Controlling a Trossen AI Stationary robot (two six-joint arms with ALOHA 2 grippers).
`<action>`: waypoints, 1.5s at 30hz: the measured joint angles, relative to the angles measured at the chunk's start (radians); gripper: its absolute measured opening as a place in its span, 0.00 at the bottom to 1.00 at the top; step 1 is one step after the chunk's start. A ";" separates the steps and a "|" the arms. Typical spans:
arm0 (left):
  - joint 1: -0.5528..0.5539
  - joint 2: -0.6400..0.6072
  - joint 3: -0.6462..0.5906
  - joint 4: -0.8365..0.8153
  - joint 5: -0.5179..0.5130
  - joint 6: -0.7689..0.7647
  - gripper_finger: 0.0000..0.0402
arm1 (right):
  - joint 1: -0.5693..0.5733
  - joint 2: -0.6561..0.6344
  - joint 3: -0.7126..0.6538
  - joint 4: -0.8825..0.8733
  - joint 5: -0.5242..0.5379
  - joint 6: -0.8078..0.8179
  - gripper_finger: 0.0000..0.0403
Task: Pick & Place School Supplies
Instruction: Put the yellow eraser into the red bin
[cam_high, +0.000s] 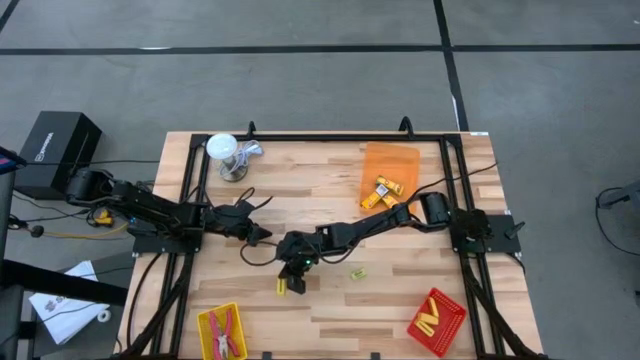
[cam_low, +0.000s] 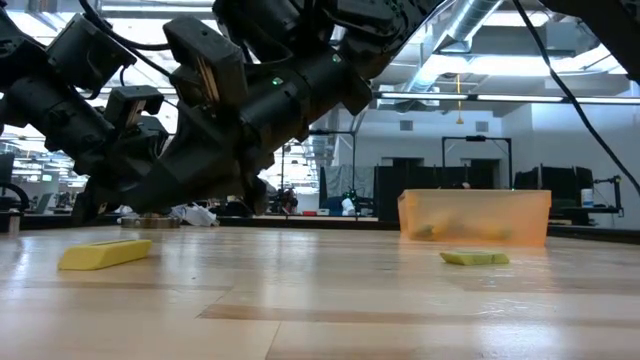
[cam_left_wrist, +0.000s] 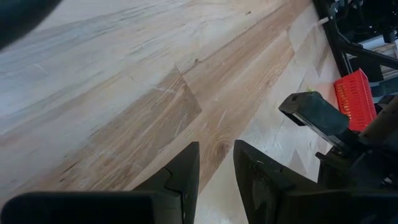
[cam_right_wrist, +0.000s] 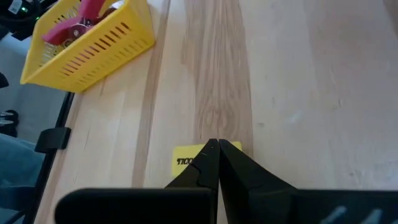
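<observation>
While the right gripper (cam_high: 291, 277) is lowered over the middle front of the light wooden worktop (cam_high: 330, 200), its two dark fingers are pressed together with nothing between them, and their tips are seen just above a small yellow block with dark lettering (cam_right_wrist: 186, 159) that lies flat on the wood. A second, smaller yellow-green piece (cam_high: 357, 272) is found on the bare boards a little to the right of that gripper. The left gripper (cam_high: 258, 235) is held near the worktop's middle, its fingers (cam_left_wrist: 180, 177) parted by a narrow gap and nothing gripped between them. Two more yellow sticks with dark labels (cam_high: 383, 192) are lying in the translucent orange tray (cam_high: 390, 160) at the far right. Several yellow sticks (cam_high: 430, 318) are gathered in the red slotted basket (cam_high: 447, 330) at the near right corner, and one red-handled plier-like tool is held in the yellow slotted basket (cam_high: 205, 325) at the near left. A white round cup-like object with a silvery part (cam_high: 228, 155) is standing at the far left edge.
</observation>
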 joint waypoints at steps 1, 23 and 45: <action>0.000 0.000 0.000 0.000 0.000 0.000 0.24 | 0.001 0.000 0.000 0.001 -0.001 -0.004 0.00; 0.000 0.000 -0.001 -0.009 -0.001 -0.002 0.24 | 0.019 0.056 0.005 -0.018 -0.052 0.056 0.00; 0.000 0.000 -0.001 -0.060 0.032 0.042 0.24 | -0.003 0.049 -0.006 0.035 -0.107 0.059 0.00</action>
